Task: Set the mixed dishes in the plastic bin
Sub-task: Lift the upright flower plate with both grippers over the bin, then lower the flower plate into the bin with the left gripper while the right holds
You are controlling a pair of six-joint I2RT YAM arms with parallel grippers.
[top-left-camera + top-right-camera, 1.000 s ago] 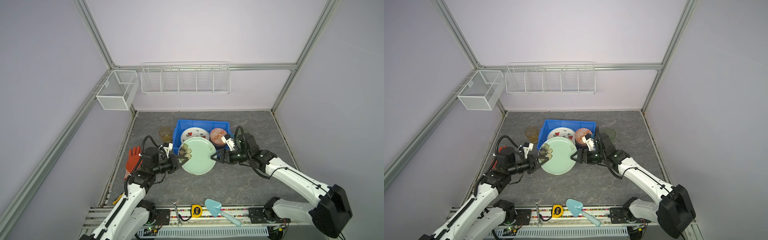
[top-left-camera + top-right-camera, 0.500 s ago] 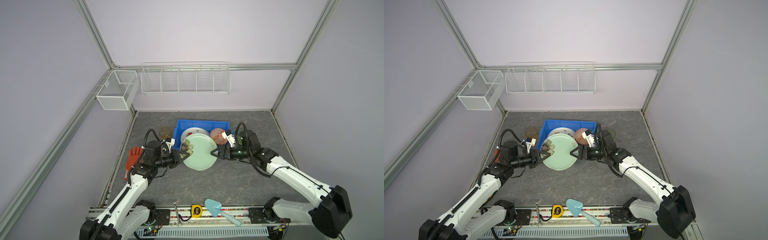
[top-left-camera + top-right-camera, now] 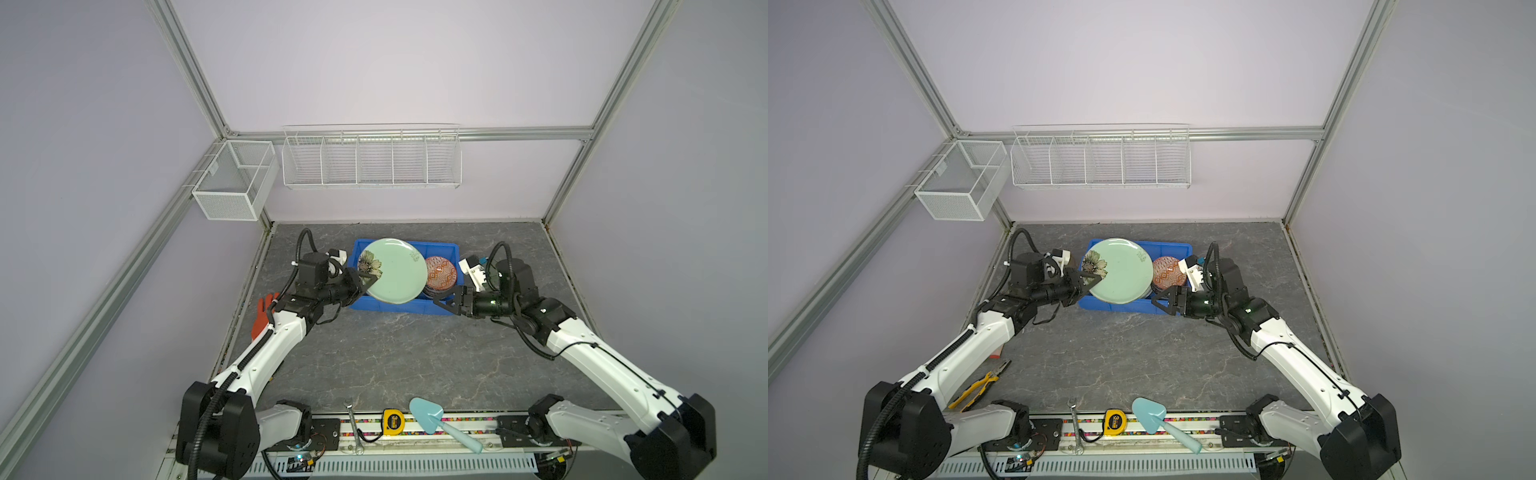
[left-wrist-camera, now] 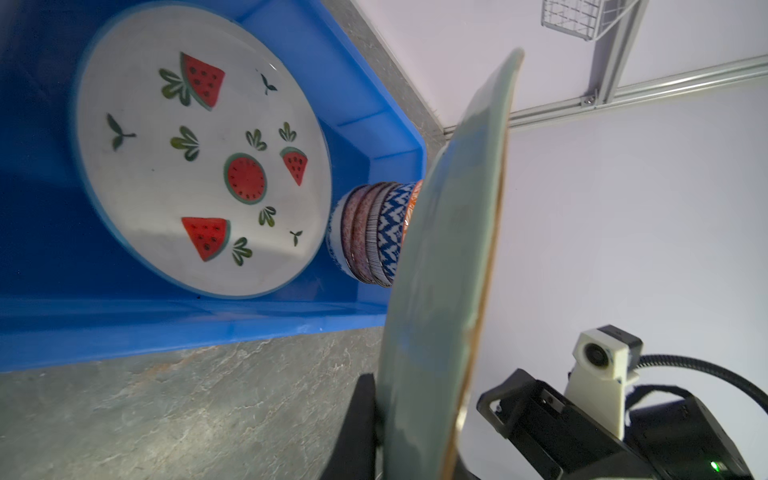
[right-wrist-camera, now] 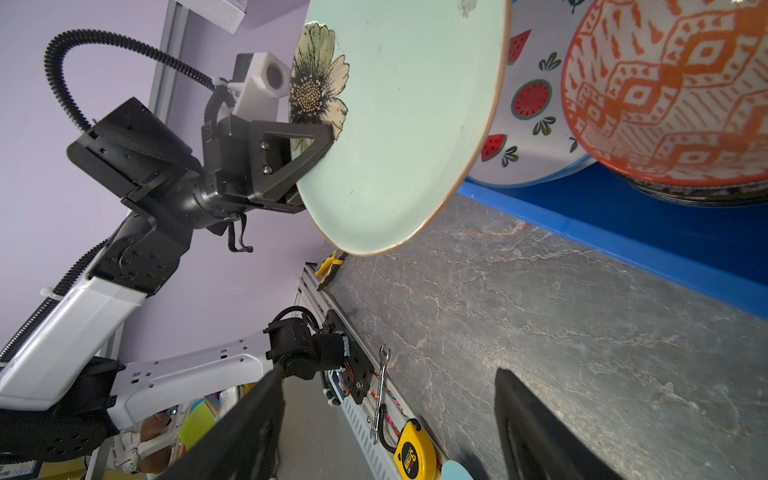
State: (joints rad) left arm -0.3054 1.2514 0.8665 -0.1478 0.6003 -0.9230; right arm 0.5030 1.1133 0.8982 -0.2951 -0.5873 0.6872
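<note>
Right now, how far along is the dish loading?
Done: the watermelon plate and a bowl stack topped by the orange-white bowl sit in the blue bin. In hand: the left gripper pinches the pale green plate above the bin; the right gripper is open, empty. Left: setting that plate down; I cannot make out cups.

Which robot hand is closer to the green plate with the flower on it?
The left. The left gripper is pinching the green plate at its rim, beside the flower. The right gripper is open, off the plate, near a front corner of the blue bin.
</note>
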